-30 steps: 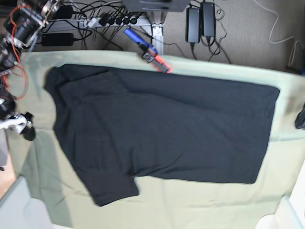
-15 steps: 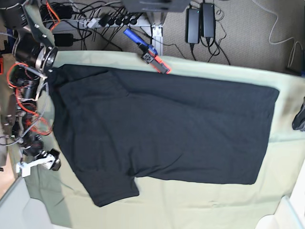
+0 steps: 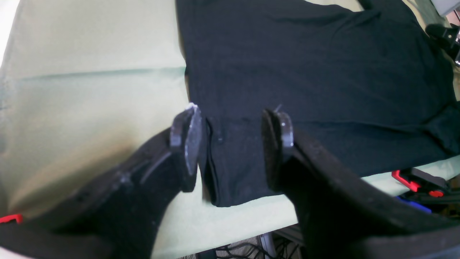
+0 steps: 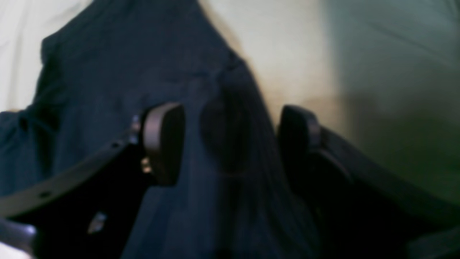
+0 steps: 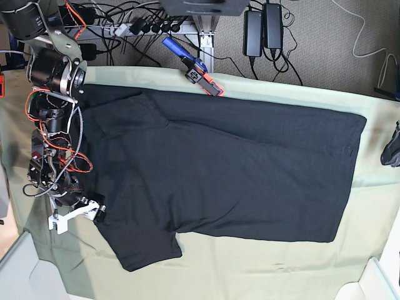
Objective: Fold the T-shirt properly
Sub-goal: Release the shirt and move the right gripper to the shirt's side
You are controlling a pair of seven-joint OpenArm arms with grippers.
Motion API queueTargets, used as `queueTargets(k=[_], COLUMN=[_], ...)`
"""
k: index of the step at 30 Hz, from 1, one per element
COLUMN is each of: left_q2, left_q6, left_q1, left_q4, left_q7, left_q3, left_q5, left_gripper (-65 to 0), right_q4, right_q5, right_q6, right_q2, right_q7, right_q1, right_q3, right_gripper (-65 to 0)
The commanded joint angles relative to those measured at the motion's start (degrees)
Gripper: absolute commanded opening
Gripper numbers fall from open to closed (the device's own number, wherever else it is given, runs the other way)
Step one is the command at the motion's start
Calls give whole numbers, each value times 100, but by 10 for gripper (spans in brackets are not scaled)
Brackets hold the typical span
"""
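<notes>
The black T-shirt [image 5: 219, 169] lies spread flat, plain side up, on the pale green table cloth [image 5: 281, 269]. One short sleeve [image 5: 147, 247] points toward the front left. My right gripper [image 5: 94, 211] hangs open at the shirt's left edge, just above that sleeve. In the blurred right wrist view its fingers [image 4: 163, 144] straddle dark fabric [image 4: 215, 90] with nothing pinched. My left gripper [image 3: 231, 140] is open too, its fingers [image 3: 187, 140] framing a hem corner [image 3: 222, 187] of the shirt [image 3: 305, 64] beside the table's edge. Only a dark tip of the left arm [image 5: 392, 153] shows at the base view's right edge.
A red and blue clamp [image 5: 197, 72] sits on the table's far edge, close to the shirt's upper hem, and also shows as the clamp [image 3: 413, 180] in the left wrist view. Cables and power bricks [image 5: 262, 28] lie on the floor behind. The right arm's wiring [image 5: 53, 144] stands over the left cloth margin.
The right arm has swung in from the left edge and its gripper has come forward and right, reaching the shirt's left edge near the sleeve. The shirt has not moved.
</notes>
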Motion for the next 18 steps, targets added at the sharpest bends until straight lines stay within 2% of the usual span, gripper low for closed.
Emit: queueTargets(k=[1, 6, 18], left_q2=[-146, -146, -146], left_q6=[-84, -84, -84], left_q1=[-46, -46, -48], left_q4=[74, 74, 72], left_q7=[-122, -122, -195], left_q3=[-63, -63, -63], left_q5=[-105, -98, -83], left_gripper=[-346, -346, -346], right_q4=[90, 92, 92], right_q5=[50, 55, -66], right_q6=[299, 310, 306], right_q2=[11, -94, -74], right_q7=[118, 116, 109], right_q1=[203, 332, 326], right_q3=[0, 0, 0], right_gripper=[-235, -235, -237])
